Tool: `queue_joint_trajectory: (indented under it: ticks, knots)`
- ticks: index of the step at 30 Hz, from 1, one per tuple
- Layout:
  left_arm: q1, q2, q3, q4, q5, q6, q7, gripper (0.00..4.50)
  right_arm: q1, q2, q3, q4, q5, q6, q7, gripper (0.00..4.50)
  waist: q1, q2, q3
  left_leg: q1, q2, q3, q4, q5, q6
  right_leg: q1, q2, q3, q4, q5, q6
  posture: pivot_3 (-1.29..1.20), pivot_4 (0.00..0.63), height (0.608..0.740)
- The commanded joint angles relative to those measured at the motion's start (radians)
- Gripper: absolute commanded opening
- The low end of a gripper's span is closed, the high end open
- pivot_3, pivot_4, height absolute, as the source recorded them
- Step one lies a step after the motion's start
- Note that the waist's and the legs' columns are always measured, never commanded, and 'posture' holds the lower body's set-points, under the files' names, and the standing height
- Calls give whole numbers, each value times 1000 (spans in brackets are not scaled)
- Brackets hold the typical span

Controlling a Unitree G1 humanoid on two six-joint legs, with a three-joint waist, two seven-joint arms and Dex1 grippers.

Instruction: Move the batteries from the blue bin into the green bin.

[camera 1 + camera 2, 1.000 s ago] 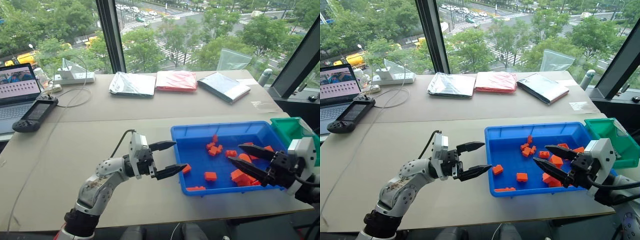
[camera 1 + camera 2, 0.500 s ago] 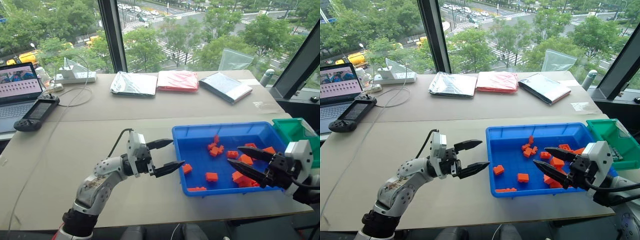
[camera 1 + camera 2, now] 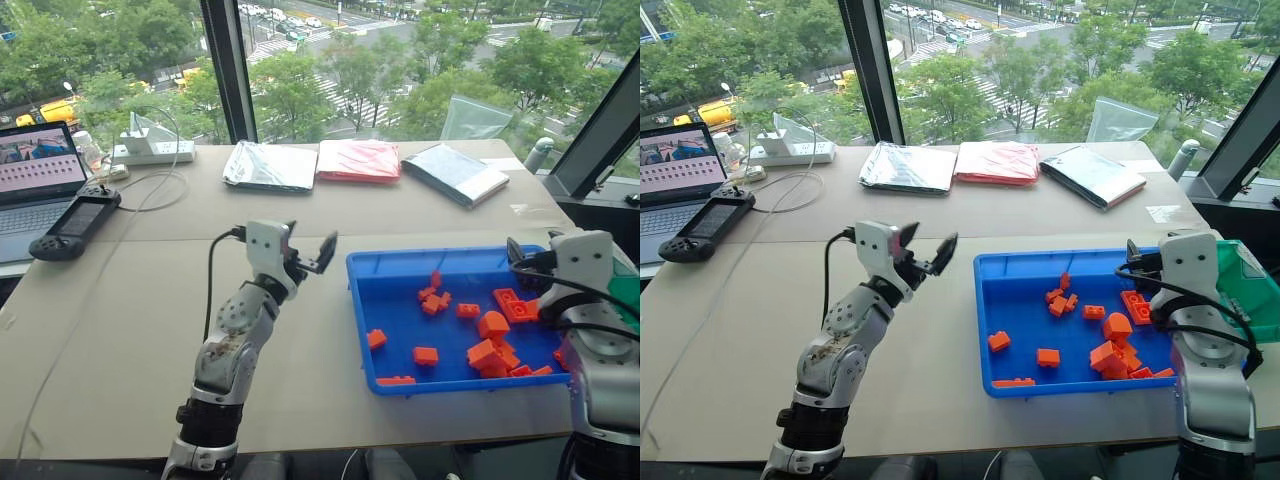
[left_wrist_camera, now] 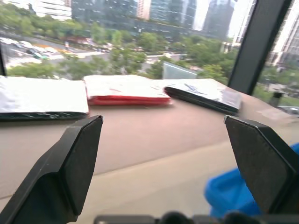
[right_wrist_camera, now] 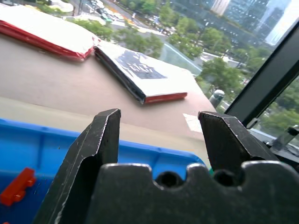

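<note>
The blue bin (image 3: 430, 252) lies on the table at the right and holds several orange bricks (image 3: 490, 345). No batteries can be made out among them. The green bin (image 3: 1252, 300) stands just past the blue bin's right end, partly hidden by my right arm. My left gripper (image 3: 308, 258) is raised left of the blue bin's far left corner and points toward the window. Its fingers (image 4: 77, 154) stand wide open and empty. My right gripper (image 5: 159, 135) hovers over the blue bin's right end, open, with nothing between its fingers.
Three flat pouches lie along the window side: silver (image 3: 267, 166), red (image 3: 357, 160) and dark (image 3: 455, 172). A laptop (image 3: 35, 180), a handheld controller (image 3: 75, 222) and a power strip (image 3: 150, 152) with a trailing cable occupy the far left.
Both arms swung from pointing inward across the table to pointing forward and slightly up. The left gripper left the bin's near corner; the right turned away from above the bricks. Both stayed open.
</note>
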State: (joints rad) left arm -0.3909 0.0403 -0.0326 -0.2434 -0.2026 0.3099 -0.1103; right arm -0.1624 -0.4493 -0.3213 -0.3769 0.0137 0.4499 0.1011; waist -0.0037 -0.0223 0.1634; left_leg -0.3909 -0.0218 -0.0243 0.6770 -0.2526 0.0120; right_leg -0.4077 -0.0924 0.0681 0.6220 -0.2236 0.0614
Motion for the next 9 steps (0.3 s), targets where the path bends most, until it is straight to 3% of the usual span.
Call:
queue_joint_trajectory:
  ticks: [1,9]
  knots:
    - [-19,-21,18,-26,14,-42,33,4500,-51,22,2,-16,-16,-31,-44,3119,0,0,0,0,0,0,0,0,0,0,-1,0,0,0,0,0,150,740]
    - [-14,-26,24,-17,23,-28,44,4500,-60,33,36,14,-40,-45,-56,3119,0,0,0,0,-1,0,1,0,0,1,0,-1,0,0,0,0,150,740]
